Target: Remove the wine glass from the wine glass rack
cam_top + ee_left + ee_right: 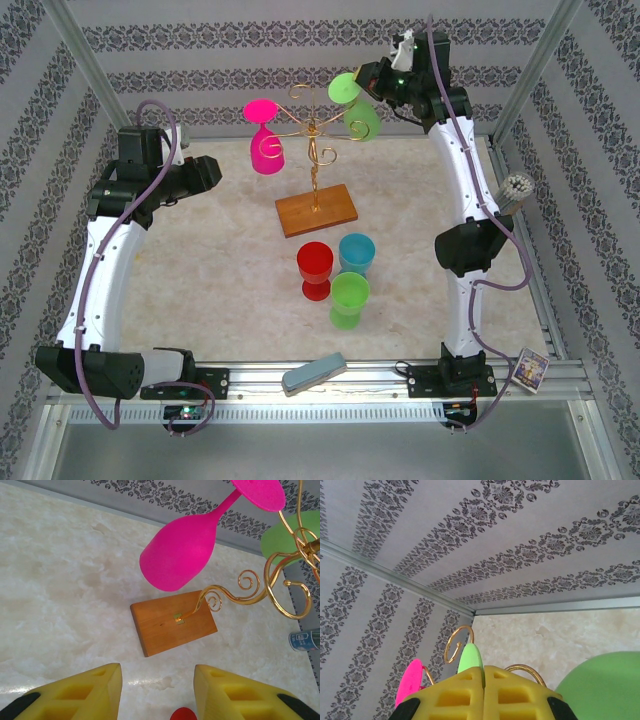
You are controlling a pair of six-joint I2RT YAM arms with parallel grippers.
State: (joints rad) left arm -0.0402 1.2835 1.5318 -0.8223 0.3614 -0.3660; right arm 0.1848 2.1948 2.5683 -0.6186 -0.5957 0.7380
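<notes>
Marble tabletop (230, 260) — scrolled gold rack (317, 208)

Bare table (200, 260) at 9 o'clock of the wine glass rack (315, 150); clutter at 6.
A red glass (314, 270), blue glass (356, 254) and green glass (350, 300) stand there; a pink glass (265, 140) hangs at 10 o'clock.

No writing is legible; the white label on the blue object (305, 641) is too blurred to read.
</notes>
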